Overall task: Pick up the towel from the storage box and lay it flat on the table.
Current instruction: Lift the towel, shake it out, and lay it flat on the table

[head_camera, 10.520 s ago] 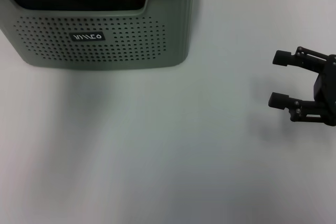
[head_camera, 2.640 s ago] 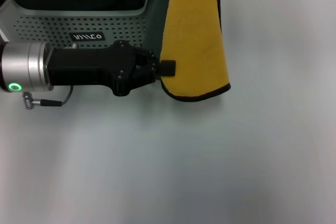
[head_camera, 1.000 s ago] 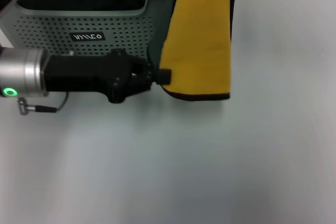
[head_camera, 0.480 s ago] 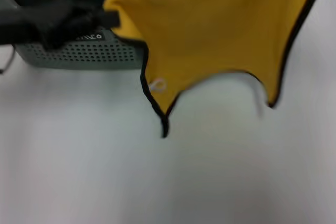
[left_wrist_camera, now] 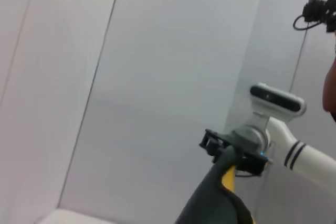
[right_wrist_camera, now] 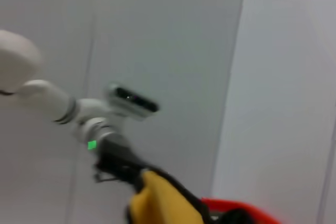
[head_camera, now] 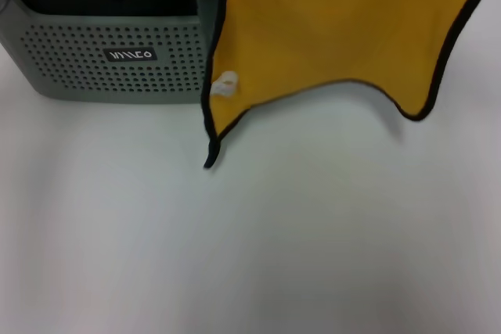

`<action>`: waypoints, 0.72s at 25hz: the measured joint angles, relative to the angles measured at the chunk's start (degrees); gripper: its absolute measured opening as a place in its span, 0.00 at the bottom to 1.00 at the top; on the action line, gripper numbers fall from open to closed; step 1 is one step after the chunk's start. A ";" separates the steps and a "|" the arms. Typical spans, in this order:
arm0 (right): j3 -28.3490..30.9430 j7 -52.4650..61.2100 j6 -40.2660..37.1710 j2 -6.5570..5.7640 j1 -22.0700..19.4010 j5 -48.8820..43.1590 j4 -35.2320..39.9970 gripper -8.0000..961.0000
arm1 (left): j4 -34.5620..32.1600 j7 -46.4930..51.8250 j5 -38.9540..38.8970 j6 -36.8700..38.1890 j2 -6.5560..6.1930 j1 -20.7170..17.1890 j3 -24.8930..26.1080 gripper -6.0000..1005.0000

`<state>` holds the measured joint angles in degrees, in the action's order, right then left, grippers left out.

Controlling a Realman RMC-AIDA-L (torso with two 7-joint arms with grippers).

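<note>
**Towel spread in the air over the table's far edge**

The towel [head_camera: 337,29] hangs stretched out, yellow side showing, above the table [head_camera: 258,248] near its far edge; two black-trimmed corners droop down, and a small white tag [head_camera: 225,84] sits by the left one. The storage box [head_camera: 117,60] stands at the far left corner. The right pincer [left_wrist_camera: 223,148] is clenched on a towel corner, and the left pincer [right_wrist_camera: 126,169] likewise grasps the towel.
</note>
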<state>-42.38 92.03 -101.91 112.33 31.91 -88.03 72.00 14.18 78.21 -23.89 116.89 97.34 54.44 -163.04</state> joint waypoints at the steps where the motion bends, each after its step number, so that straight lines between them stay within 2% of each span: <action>1: 0.05 0.44 -1.90 0.46 -0.95 0.07 -0.13 0.03 | -0.36 0.16 1.38 0.06 -0.52 0.32 0.00 0.04; 2: 0.13 0.68 -3.26 0.80 -1.56 0.08 -0.27 0.03 | -0.98 0.47 2.39 0.14 -1.00 0.30 -0.01 0.04; 4: 0.49 1.20 -8.14 2.04 -3.89 1.11 -0.37 0.03 | -4.34 1.01 4.98 0.33 -2.87 -0.17 -0.01 0.03; 5: 0.55 1.37 -9.77 2.41 -4.74 1.73 -0.18 0.03 | -9.59 0.49 7.04 0.54 -5.37 -1.30 0.00 0.03; 6: 0.64 1.73 -11.54 2.80 -5.84 2.73 0.19 0.03 | -9.59 0.49 7.04 0.54 -5.37 -1.30 0.00 0.03; 8: 0.68 2.71 -14.03 3.16 -7.42 5.37 0.81 0.03 | -13.30 -0.67 7.90 0.60 -7.20 -2.42 0.01 0.03; 10: 1.18 3.26 -14.84 3.12 -7.94 7.31 0.89 0.03 | -14.81 -1.26 8.07 0.62 -8.19 -3.31 0.05 0.03; 14: 3.18 1.70 -12.12 2.54 -6.05 5.90 -1.41 0.03 | -11.75 -0.20 6.53 0.41 -7.55 -3.82 0.08 0.03; 17: 3.09 -1.13 -8.42 1.41 -2.81 3.54 -6.12 0.03 | -6.61 1.25 5.02 0.25 -5.83 -3.44 0.10 0.04; 18: 2.97 -1.79 -7.30 1.05 -1.89 2.86 -7.31 0.03 | -3.91 2.10 4.32 0.20 -4.78 -3.06 0.10 0.04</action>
<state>-39.41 90.24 -109.21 113.38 30.02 -85.18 64.69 10.27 80.31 -19.57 117.09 92.56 51.38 -162.94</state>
